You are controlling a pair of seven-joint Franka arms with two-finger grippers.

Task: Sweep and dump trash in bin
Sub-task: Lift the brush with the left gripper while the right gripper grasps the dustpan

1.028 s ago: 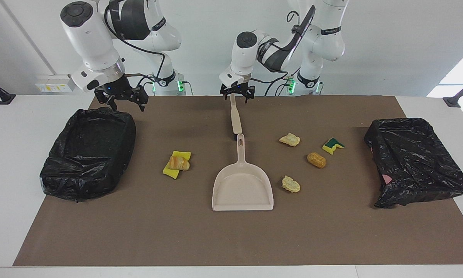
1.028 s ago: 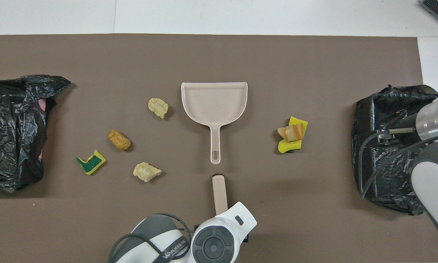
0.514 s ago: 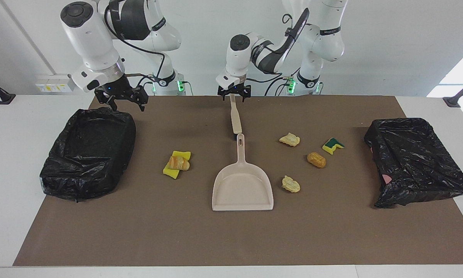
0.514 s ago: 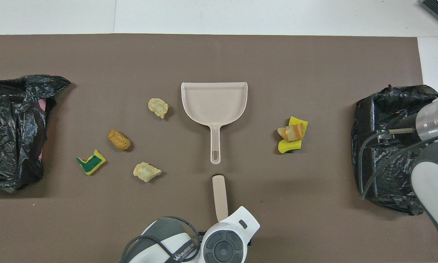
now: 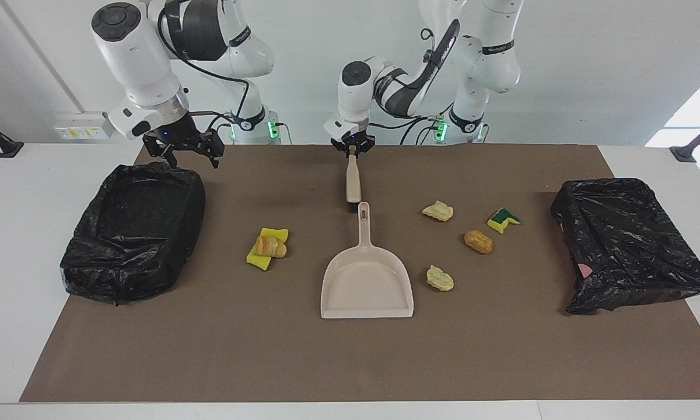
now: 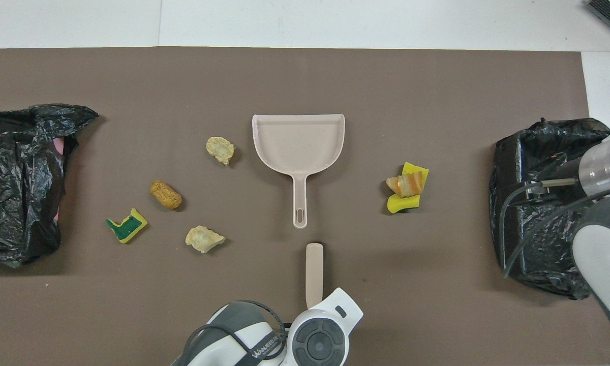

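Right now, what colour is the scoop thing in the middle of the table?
The dustpan is pale beige all over. The overhead view shows it best.

The left gripper (image 5: 352,148) points straight down, fingers pinched together. The right gripper (image 5: 182,153) hangs low with fingers spread, its arm waiting.

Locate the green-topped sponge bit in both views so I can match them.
Facing view: the green-topped sponge bit lies toward the left arm's end of the mat, beside the golden-brown lump and slightly nearer the robots.
Overhead view: the same bit sits at the opposite edge of the picture, below that lump.
Shared landmark: the dustpan at mid-mat.
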